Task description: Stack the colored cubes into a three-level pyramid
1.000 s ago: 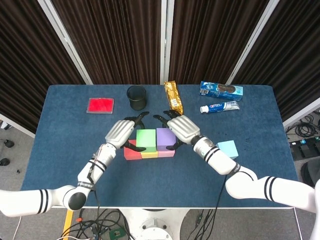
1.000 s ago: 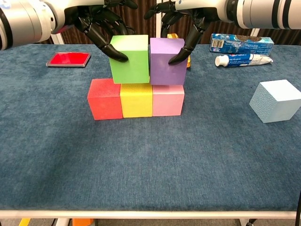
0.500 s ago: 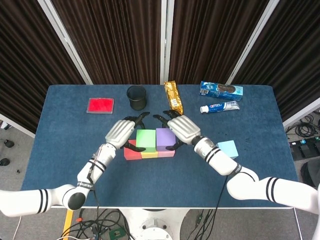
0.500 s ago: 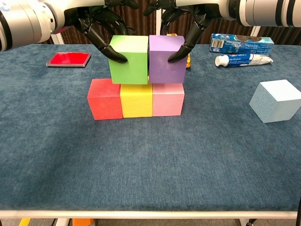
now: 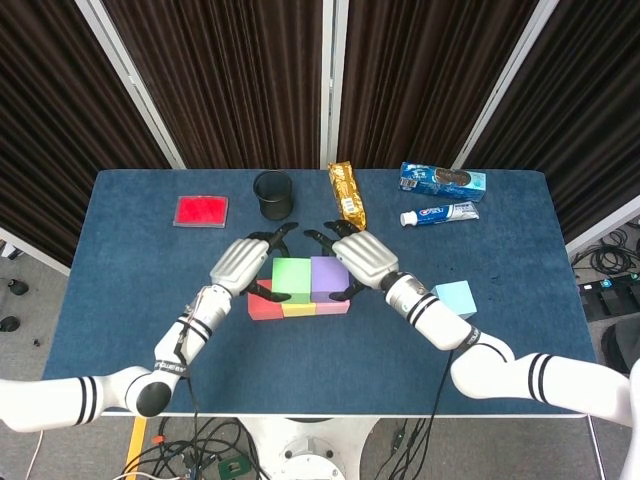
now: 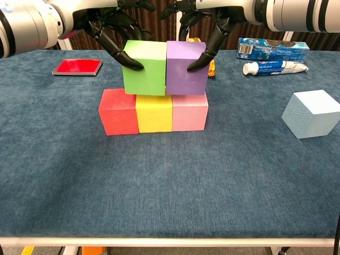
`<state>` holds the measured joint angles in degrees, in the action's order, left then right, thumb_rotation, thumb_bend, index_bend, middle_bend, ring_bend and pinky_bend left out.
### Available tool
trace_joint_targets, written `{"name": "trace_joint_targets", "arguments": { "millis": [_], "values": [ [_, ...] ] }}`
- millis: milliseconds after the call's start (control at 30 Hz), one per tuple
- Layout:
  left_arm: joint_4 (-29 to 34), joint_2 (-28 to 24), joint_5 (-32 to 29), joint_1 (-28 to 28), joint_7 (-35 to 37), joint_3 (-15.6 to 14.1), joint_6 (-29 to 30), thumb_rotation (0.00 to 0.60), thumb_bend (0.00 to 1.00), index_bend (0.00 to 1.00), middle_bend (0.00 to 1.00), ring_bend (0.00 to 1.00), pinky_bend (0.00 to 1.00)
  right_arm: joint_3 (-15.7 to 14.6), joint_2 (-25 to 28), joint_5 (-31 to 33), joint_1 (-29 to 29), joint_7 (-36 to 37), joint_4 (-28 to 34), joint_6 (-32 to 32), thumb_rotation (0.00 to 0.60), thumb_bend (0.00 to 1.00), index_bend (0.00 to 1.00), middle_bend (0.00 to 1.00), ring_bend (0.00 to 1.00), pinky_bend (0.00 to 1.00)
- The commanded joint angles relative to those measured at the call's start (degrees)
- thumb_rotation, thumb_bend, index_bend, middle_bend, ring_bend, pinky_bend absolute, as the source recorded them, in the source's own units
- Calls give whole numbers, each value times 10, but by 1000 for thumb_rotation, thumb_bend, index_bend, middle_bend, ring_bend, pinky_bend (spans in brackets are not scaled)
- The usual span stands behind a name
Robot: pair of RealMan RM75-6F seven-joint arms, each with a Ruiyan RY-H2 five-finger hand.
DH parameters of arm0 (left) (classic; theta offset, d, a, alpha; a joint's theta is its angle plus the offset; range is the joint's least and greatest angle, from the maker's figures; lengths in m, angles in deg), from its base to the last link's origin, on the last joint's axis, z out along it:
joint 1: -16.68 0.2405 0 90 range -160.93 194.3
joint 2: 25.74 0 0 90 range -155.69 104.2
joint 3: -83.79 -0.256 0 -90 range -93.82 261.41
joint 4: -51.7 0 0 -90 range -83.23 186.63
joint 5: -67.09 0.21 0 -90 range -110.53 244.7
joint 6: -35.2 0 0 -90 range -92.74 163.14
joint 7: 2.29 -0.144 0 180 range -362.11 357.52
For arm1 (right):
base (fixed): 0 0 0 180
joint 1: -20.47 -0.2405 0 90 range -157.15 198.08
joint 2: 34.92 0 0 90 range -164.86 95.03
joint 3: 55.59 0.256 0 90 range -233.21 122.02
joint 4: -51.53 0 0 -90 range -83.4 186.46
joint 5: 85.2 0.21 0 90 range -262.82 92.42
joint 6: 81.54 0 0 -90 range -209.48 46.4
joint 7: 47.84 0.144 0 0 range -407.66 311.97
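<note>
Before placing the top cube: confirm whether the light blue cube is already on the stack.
No: the light blue cube sits alone on the table, off to the right of the stack, with neither hand touching it.

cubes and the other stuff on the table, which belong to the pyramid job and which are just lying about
Job: red cube, yellow cube, pink cube, green cube, purple cube, light blue cube.

Lying about: red tray, black cup, snack packet, toothpaste tube, blue box.
</note>
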<state>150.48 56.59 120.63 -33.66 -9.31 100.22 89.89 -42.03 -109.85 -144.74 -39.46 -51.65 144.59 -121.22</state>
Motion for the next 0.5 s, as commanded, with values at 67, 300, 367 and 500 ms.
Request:
{"name": "trace_joint_targets", "arguments": {
  "millis": [67,300,367,500],
  "values": [
    [-2,1,0,1,3,0,0,600,89,26,517,207,194,0,0,1,0,0,-1,1,600,127,0,474,35,0],
    [-7,3,4,4,10,-1,-2,600,89,26,517,207,194,-1,-4,3,-2,0,-5,3,600,128,0,474,35,0],
    [-9,4,5,5,12,-2,-2,600,89,26,517,207,194,-1,-5,4,-3,0,-7,4,600,128,0,474,36,0],
    [-14,6,10,7,16,-2,-2,600,89,26,516,207,193,0,-6,5,-4,-1,-9,4,600,128,0,474,35,0]
  ]
}}
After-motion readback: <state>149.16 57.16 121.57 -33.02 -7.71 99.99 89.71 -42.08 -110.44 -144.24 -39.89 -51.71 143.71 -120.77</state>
